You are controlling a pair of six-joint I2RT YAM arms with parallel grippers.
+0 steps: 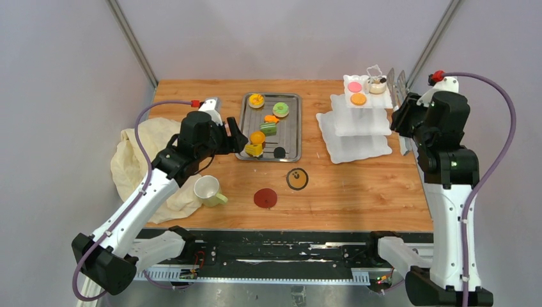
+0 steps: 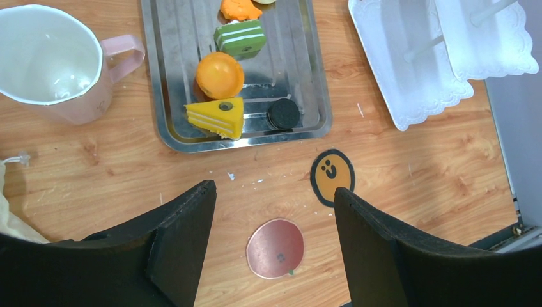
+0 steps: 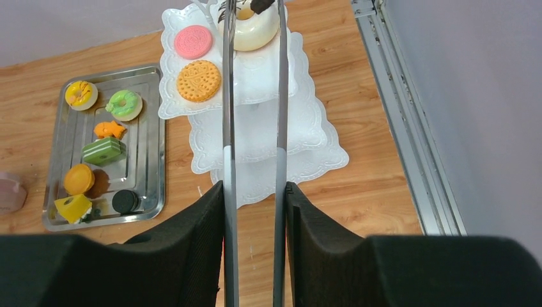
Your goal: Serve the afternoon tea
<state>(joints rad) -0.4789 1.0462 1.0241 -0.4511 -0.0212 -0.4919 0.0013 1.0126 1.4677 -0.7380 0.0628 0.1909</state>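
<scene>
Top external view, near to far. Red coaster (image 1: 265, 197) and orange face coaster (image 1: 297, 178) lie bare on the wood, apart. Pale mug (image 1: 208, 190) stands left of them, at the edge of a cream cloth (image 1: 137, 160). Left gripper (image 2: 275, 198) hovers by the near left corner of the steel tray (image 1: 291, 131), fingers apart, nothing between.

The tray carries loose pastries: yellow wedge (image 2: 217, 117), orange tart (image 2: 219, 75), green donut (image 3: 124, 104). Farther right is the white tiered stand (image 1: 355, 144). Its top tier bears pink disc (image 3: 193, 41), orange biscuit (image 3: 199, 80) and cream ring (image 3: 252, 29). Right gripper (image 3: 254, 192) is clamped on tongs (image 3: 228, 96), tips in the air to the right of the cream ring.

Judgement: pastries light, small, likely slick, so pinch gently across the broad sides. Mug stiff and heavier: take its wall at the rim.
</scene>
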